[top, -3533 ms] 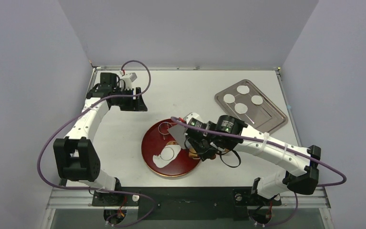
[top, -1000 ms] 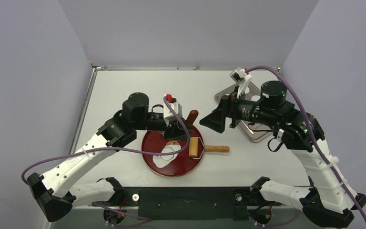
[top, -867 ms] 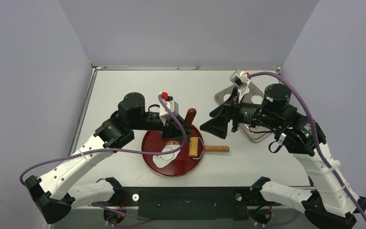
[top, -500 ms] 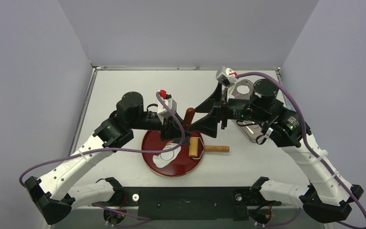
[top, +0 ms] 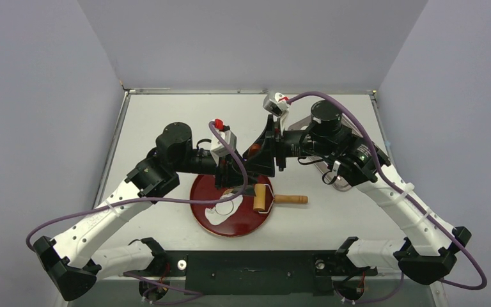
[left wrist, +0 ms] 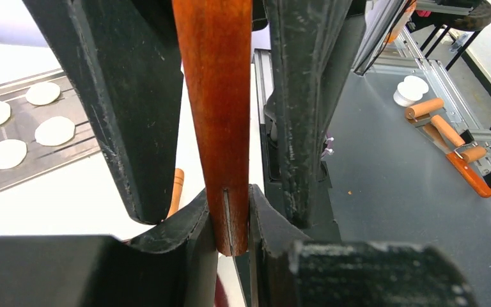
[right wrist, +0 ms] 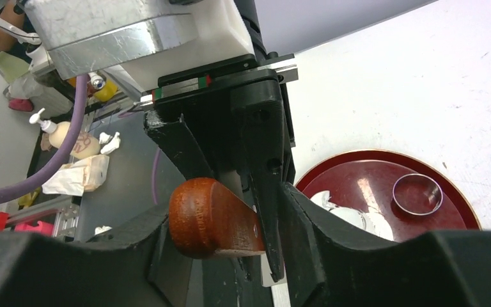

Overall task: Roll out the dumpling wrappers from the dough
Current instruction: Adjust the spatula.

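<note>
White dough (top: 219, 215) lies flattened on the dark red plate (top: 246, 222), with the same dough (right wrist: 344, 216) in the right wrist view. Several round dumpling wrappers (left wrist: 54, 131) sit on the metal tray (left wrist: 57, 157). My left gripper (top: 238, 169) (left wrist: 229, 220) is shut on the lower part of a scraper's reddish wooden handle (left wrist: 214, 96), held above the plate's far rim. My right gripper (top: 256, 155) (right wrist: 227, 214) straddles the handle's rounded end (right wrist: 208, 217). Its fingers (left wrist: 134, 96) stand on both sides, with a thin gap on one side.
A wooden rolling pin (top: 263, 197) lies across the plate's right rim, handle pointing right. A metal ring cutter (top: 227, 206) (right wrist: 417, 194) rests on the plate by the dough. The tray (top: 335, 184) is mostly hidden under my right arm in the top view.
My right arm swung left from over the tray to the scraper handle, and its jaws narrowed around it. The left gripper lifted the handle slightly and kept its hold.
</note>
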Available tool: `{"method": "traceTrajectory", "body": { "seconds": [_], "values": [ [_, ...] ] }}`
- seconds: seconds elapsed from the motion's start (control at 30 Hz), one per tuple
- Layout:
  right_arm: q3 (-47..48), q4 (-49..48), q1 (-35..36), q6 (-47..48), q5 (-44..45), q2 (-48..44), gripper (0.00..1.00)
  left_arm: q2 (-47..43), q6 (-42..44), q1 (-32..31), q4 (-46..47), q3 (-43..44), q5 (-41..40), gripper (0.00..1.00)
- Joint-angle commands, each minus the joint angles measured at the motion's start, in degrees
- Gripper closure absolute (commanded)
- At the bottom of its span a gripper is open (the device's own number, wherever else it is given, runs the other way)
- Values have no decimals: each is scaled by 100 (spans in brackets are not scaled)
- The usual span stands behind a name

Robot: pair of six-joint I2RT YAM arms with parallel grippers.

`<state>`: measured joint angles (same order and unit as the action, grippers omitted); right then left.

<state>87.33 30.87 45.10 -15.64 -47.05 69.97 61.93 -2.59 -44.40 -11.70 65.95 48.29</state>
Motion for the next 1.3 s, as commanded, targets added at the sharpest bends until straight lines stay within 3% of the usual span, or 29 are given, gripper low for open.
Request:
{"method": "traceTrajectory", "body": {
  "seconds": [0.0, 0.13, 0.27, 0.43, 0.47, 0.5, 0.57, 0.83, 1.03, 1.27],
  "values": [
    [115, -280, 23, 57, -222, -88, 59, -34, -108, 48, 529, 289, 189, 100],
    [68, -210, 24, 52, -251, -60, 72, -17, -132, 59, 533, 279, 197, 100],
    [2, -196, 43, 23, -126, -79, 100, -8, -206, 67, 617, 263, 219, 100],
    [-108, -196, 42, 22, 607, -237, 100, -16, -389, 128, 689, 170, 90, 99],
    [-191, -196, 31, 6, 806, -273, 100, -48, -492, 165, 666, 128, -145, 89],
    [-294, -196, 28, -32, 1164, -329, 100, -62, -530, 193, 585, 119, -277, 71],
    [-453, -200, 22, -128, 1599, -387, 100, -97, -516, 309, 460, 104, -408, 65],
    [-1108, -565, 5, -812, 2484, -574, 100, -423, -132, 624, 24, -61, -718, 58],
    [-1742, -1401, 78, -1690, 2910, -810, 100, -553, -906, 1158, -329, -188, -1449, 54],
    [-2360, -1773, 356, -2086, 3831, -1034, 100, 12, -1246, 2036, -2483, 213, -1923, 50]
  ]
}}
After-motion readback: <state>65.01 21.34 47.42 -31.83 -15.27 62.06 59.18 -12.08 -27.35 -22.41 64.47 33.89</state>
